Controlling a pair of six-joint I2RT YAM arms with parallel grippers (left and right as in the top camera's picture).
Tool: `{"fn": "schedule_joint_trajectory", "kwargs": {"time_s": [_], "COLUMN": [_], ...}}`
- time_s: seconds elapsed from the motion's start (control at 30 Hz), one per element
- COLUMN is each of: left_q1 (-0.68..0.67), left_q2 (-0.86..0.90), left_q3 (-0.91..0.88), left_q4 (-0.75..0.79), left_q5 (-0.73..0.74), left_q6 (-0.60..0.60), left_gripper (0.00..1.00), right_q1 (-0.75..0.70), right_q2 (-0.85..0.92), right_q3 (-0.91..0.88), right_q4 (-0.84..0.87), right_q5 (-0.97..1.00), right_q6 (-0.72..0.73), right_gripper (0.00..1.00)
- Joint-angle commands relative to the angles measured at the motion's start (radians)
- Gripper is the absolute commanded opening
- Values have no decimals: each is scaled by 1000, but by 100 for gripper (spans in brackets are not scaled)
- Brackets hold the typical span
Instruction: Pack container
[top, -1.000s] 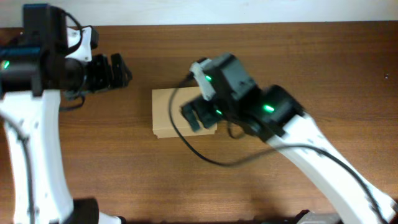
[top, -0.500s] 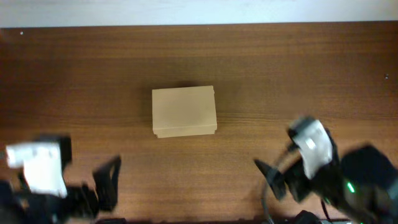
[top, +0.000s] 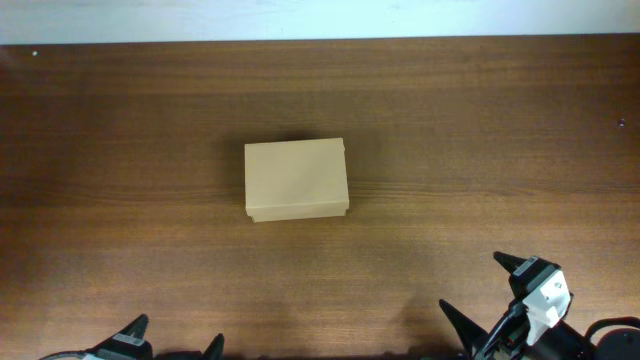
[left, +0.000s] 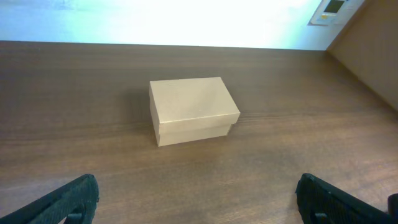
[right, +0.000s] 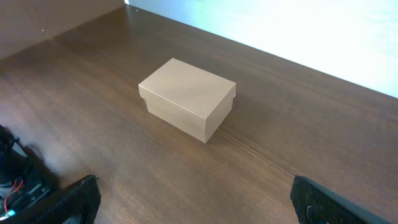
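Observation:
The container is a small tan cardboard box with its lift-off lid on, standing alone in the middle of the brown table. It also shows in the left wrist view and the right wrist view. My left gripper is open and empty at the table's front edge, left of the box; its fingers frame the left wrist view. My right gripper is open and empty at the front right; its fingers show in the right wrist view. Both are well apart from the box.
The wooden table ends at a white wall along the back. A brown board stands at the far right in the left wrist view. The other arm's base with wires shows at the left in the right wrist view.
Both arms have pulled back from the box to the table's front edge. The right gripper was over the box a second ago. The box stays shut and has not moved.

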Motion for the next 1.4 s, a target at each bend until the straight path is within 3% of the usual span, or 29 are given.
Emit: {"fn": "schedule_joint_trajectory", "kwargs": {"time_s": [0.0, 0.43, 0.6, 0.9, 1.23, 1.37], "left_q1": [-1, -1, -1, 0, 0, 0], "left_q2": [-2, -2, -2, -18, -180, -225], "left_q3": [-15, -15, -16, -201, -639, -802], "left_q4": [11, -48, -84, 247, 543, 595], "left_q5": [22, 22, -116, -249, -249, -257], "left_q6": [19, 19, 45, 51, 311, 338], "left_gripper": [99, 100, 100, 100, 100, 100], "right_q1": [5, 5, 5, 5, 5, 5], "right_q2": [-2, -2, -2, -2, -2, -2], "right_q3": [-9, -9, -9, -9, -9, -9], "right_q4": [1, -32, -32, -32, -32, -32], "right_q5": [13, 13, 13, 13, 13, 13], "right_q6": [-3, -3, -3, -3, -3, -3], "right_gripper": [99, 99, 99, 99, 99, 99]}}
